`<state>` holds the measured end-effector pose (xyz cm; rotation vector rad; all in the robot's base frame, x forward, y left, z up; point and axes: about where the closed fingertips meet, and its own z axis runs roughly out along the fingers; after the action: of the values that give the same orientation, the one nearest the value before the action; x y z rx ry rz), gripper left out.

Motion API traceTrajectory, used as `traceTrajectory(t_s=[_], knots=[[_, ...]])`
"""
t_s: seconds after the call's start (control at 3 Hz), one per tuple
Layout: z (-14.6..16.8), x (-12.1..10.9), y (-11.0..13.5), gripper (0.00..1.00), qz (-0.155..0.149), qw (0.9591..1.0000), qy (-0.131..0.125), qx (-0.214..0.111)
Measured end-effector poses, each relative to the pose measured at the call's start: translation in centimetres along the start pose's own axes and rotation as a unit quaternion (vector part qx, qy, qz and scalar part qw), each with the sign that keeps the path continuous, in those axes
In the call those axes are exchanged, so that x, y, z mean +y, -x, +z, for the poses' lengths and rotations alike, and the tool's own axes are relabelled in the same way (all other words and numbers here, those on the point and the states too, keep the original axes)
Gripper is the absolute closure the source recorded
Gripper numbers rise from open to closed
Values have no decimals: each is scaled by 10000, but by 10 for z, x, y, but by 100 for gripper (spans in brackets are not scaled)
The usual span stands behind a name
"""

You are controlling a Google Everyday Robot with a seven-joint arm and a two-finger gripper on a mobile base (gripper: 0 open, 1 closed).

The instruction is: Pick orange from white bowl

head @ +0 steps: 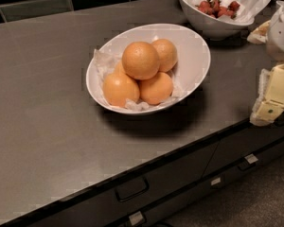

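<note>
The orange point(140, 60) is the largest fruit and sits on top of the pile in the white bowl point(201, 56), which stands mid-counter and is lined with crumpled white paper. Smaller, paler oranges point(119, 89) lie under and around it. My gripper point(270, 102) is at the right edge of the view, cream-coloured, over the counter's front edge. It is well to the right of the bowl and apart from it, with nothing in it that I can see.
A second white bowl with red berries point(217, 7) stands at the back right. The dark counter's front edge point(146, 167) runs diagonally, with drawers and handles point(131, 189) below. A tiled wall point(38, 4) is behind.
</note>
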<state>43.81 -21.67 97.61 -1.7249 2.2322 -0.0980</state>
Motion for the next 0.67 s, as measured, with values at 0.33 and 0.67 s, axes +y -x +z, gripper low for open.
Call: traceTrajectory(t_s=[0.33,0.67], knots=[[0,0,0,0,-1,10000,0,0],[2,-14,32,0,-425,9991,-28,-29]])
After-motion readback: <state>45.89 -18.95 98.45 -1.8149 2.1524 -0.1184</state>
